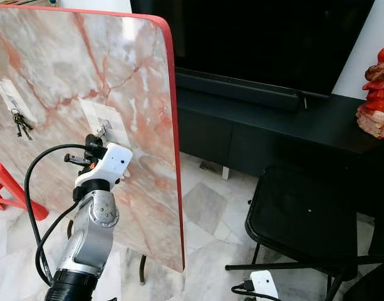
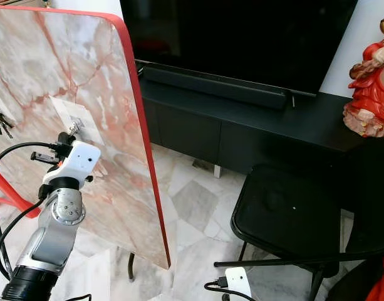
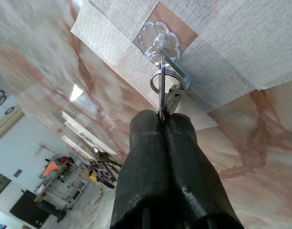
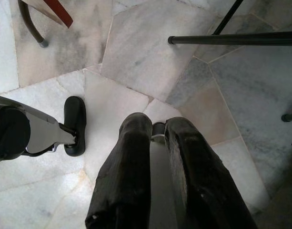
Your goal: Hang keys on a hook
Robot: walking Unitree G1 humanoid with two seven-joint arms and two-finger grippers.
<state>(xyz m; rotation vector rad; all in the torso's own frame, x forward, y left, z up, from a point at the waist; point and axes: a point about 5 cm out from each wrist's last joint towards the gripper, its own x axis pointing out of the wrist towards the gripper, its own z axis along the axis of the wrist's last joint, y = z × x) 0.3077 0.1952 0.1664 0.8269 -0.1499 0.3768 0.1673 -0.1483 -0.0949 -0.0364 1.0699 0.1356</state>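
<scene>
A clear flower-shaped hook [image 3: 157, 40] is stuck on a white patch of the upright marble board [image 1: 135, 81]. My left gripper [image 3: 162, 119] is raised to it and shut on a bunch of keys [image 3: 170, 98]. Their metal ring [image 3: 167, 80] lies against the hook's wire, looped around it as far as I can tell. In the head view the same gripper [image 1: 94, 143] sits just below the hook [image 1: 104, 128]. A second bunch of keys [image 1: 19, 123] hangs from another hook further left. My right gripper [image 4: 157, 125] hangs idle over the floor, its fingers slightly apart and holding nothing.
The board has a red rim [image 1: 174, 125] and stands on thin legs. A black chair [image 1: 304, 219] stands to the right, and a low black TV cabinet [image 1: 273, 125] with a red figurine [image 1: 378, 94] stands behind. A red stool [image 1: 4, 188] is at the far left. The floor is marble tile.
</scene>
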